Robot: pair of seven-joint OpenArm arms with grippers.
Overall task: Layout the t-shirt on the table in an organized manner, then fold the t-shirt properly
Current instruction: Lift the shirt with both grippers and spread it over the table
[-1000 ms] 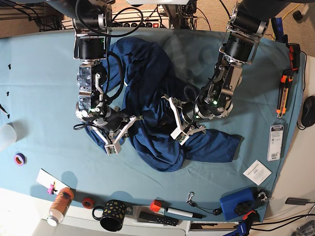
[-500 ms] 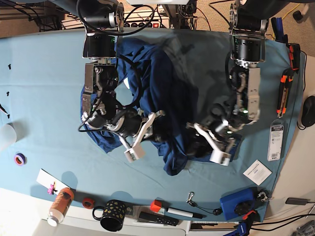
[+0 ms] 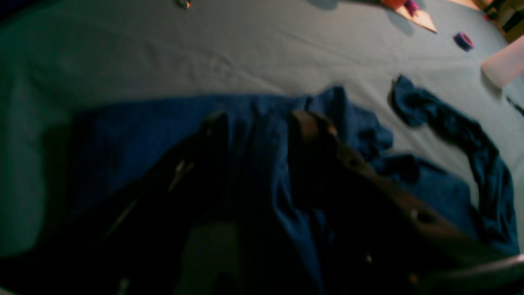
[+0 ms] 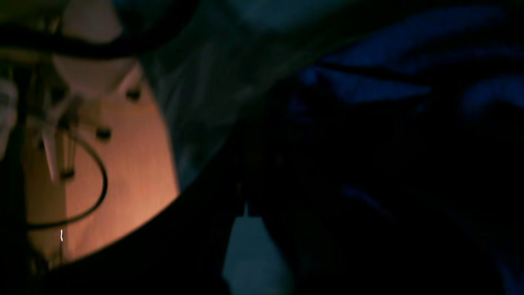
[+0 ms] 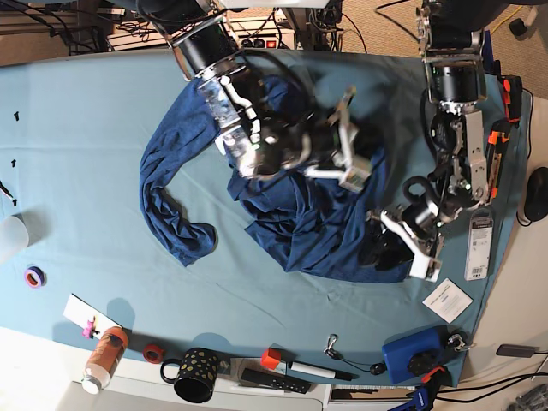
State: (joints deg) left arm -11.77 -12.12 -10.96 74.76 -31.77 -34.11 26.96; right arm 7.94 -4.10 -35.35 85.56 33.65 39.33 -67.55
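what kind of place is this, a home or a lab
Most likely a robotics lab or workshop bench. Two robot arms work a t-shirt on a cloth-covered table, with a power strip behind and a mug along the front edge.

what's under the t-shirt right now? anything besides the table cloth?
Around the t-shirt only the table with its teal cloth shows. The shirt is bunched, so whatever lies beneath its folds is covered. The left gripper sits at its edge; the right gripper is over it.

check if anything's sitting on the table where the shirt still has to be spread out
Nothing visible does. The cloth-covered table around the t-shirt is bare; the mug, bottle and tape roll sit along the near edge.
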